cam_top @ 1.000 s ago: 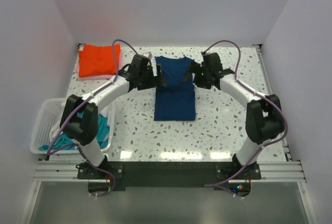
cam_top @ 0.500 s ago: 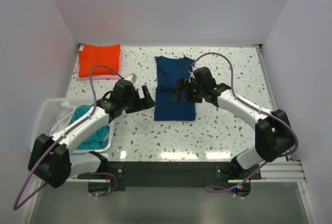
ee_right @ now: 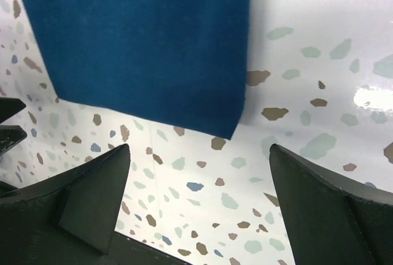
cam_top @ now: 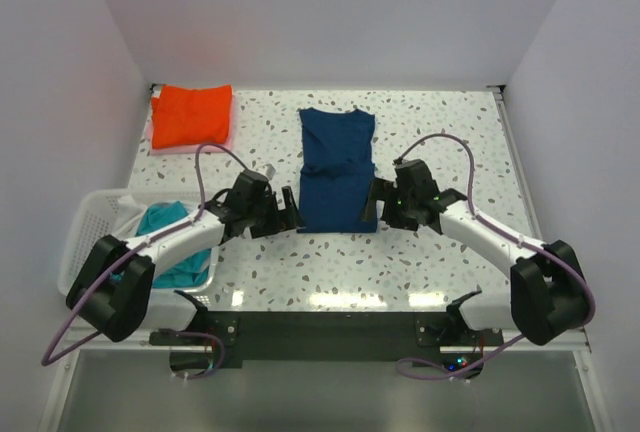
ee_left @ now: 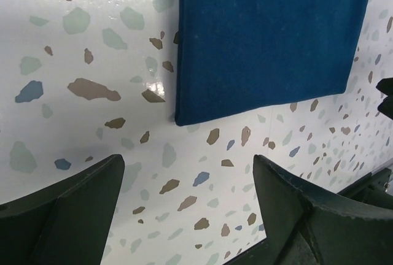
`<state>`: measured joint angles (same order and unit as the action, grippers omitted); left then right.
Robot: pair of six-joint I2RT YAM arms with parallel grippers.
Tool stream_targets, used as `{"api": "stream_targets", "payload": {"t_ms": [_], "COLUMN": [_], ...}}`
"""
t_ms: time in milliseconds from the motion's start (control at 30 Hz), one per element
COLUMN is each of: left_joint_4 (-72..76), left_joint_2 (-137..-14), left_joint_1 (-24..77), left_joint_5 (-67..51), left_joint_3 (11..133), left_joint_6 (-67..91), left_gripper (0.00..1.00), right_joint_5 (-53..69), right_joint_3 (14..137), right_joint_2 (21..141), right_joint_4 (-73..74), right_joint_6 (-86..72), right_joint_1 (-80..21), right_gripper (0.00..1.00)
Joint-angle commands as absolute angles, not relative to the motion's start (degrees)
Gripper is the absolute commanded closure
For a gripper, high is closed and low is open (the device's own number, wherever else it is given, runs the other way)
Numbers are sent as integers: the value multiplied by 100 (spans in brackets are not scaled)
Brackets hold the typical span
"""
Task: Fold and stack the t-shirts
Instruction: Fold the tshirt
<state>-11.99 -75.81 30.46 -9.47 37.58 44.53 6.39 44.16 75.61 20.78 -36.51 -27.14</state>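
Navy tee (cam_top: 338,167) folded flat, mid-table. Left gripper (cam_top: 290,210) just off its near-left corner, fingers wide apart, nothing between. Right gripper (cam_top: 372,205) off near-right corner, fingers spread, empty. Orange tee (cam_top: 192,116) at far-left table corner; teal tee (cam_top: 170,242) in basket (cam_top: 85,227).

Navy t-shirt (cam_top: 337,167) lies folded flat; orange-red t-shirt (cam_top: 191,115) folded far-left.

No legible text, label, brand mark, number or sign on any surface, whether in the overhead view or in either wrist view.
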Motion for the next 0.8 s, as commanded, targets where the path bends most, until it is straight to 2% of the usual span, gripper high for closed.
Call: {"api": "stream_targets", "payload": {"t_ms": [0,67,333,500,767], "left_joint_4": [-607,-650,-633,-624,-694], "left_joint_2": [-7865,-7997,-8042,-8033,-8033], "left_joint_1": [3120,3120,3120,3120,3120], "left_joint_5": [-1169,-1152,-1072,-1063,-1055], "left_joint_3": [3840,3919,3841,3850,3929], "left_joint_6": [4518,4483,4500,4500,4447], "left_gripper": [11,16,16,15,15], "right_joint_5": [536,859,2398,2479,2575], "right_joint_3": [4316,4359,5420,6511,8383], "right_joint_2": [7470,7541,8471,9884,11749], "right_joint_4": [1890,1698,607,431,334], "right_joint_6": [-3858,-3771,-3437,-3419,-3595], "right_joint_1": [-2654,-2637,-2856,-3400,-3454], "right_gripper": [1,1,1,1,1]}}
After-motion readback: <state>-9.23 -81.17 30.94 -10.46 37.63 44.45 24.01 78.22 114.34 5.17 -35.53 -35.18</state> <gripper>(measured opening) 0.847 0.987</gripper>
